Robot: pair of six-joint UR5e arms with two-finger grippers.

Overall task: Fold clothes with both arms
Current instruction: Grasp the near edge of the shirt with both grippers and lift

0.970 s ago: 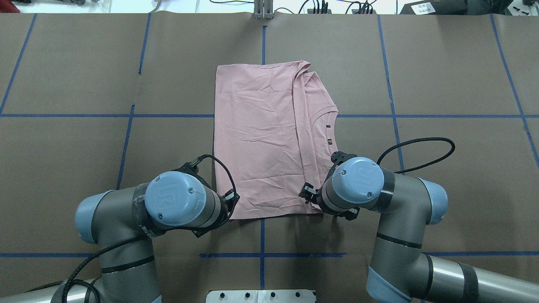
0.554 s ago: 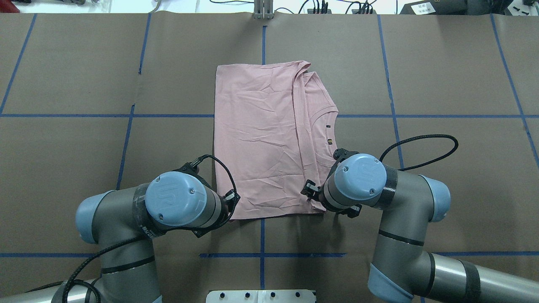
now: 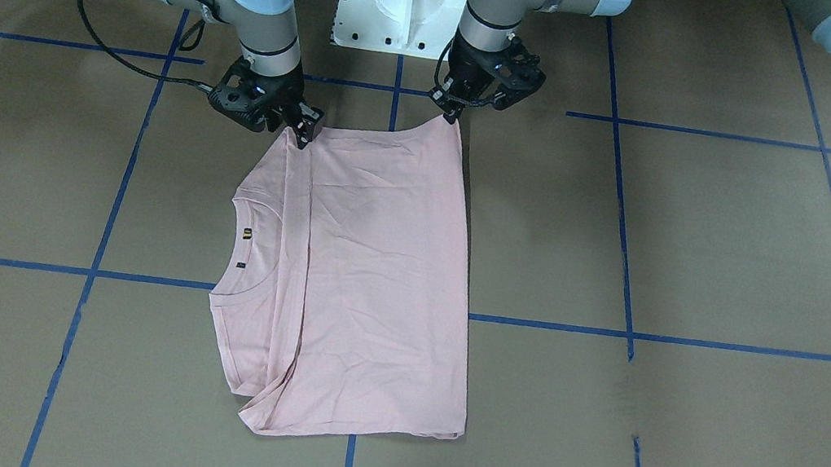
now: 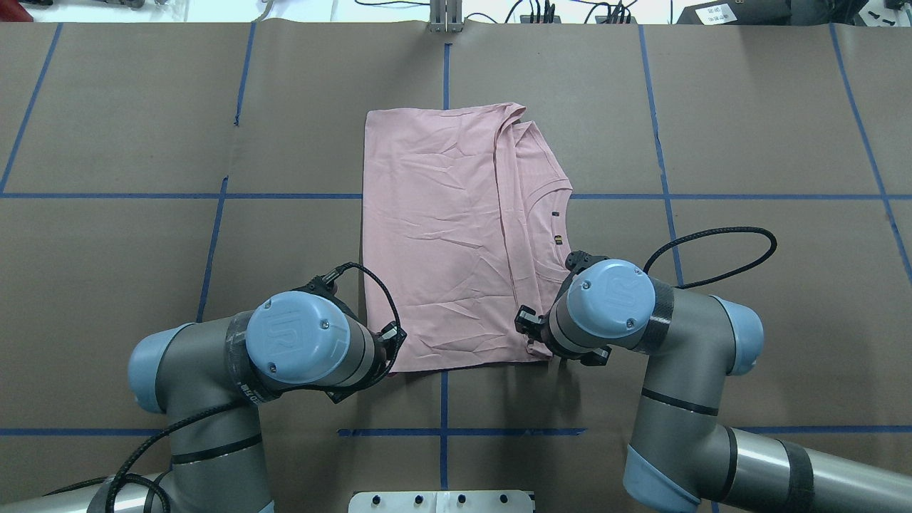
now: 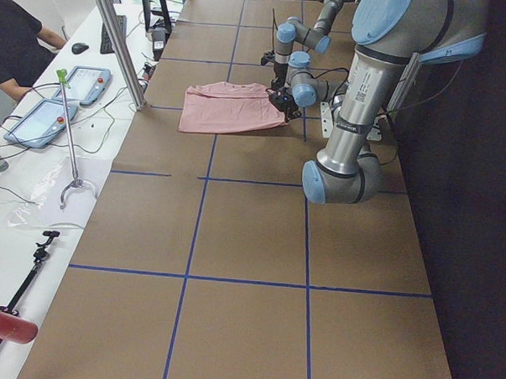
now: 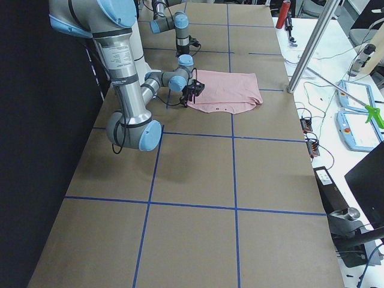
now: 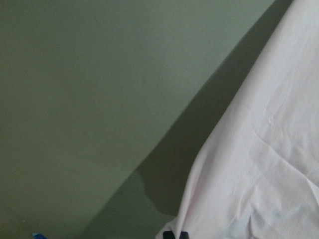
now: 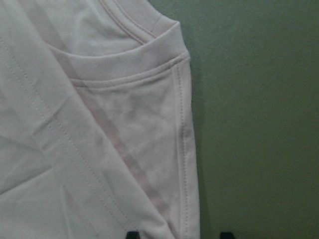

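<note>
Overhead exterior view: the pale pink T-shirt (image 4: 442,242) is being kept flat on the brown paper-covered table (image 4: 748,107), straddling the middle blue tape lines (image 4: 662,196), with its collar (image 8: 129,62) turned toward the robot's right and its folded edge toward the robot's left. No print is being shown; plain fabric only is being presented upward. One crosswise fold is being judged as done, since a long flap is being seen lying over the body and the outline is being reduced to a rough rectangle. The near corner of the folded edge is being pinched by the left gripper (image 3: 451,113), whose jaws are being seen closed together on the cloth in the left wrist view, and that corner is being drawn up into a small peak. The right gripper (image 3: 304,136) is being held at the near shoulder corner with its fingertips (image 8: 131,234) spread wide either side of the edge; nothing is being gripped there yet. The right-hand pinch is being judged as the step in hand. Carrying the near edge over, and any further halving, are being counted as left to do.
</note>
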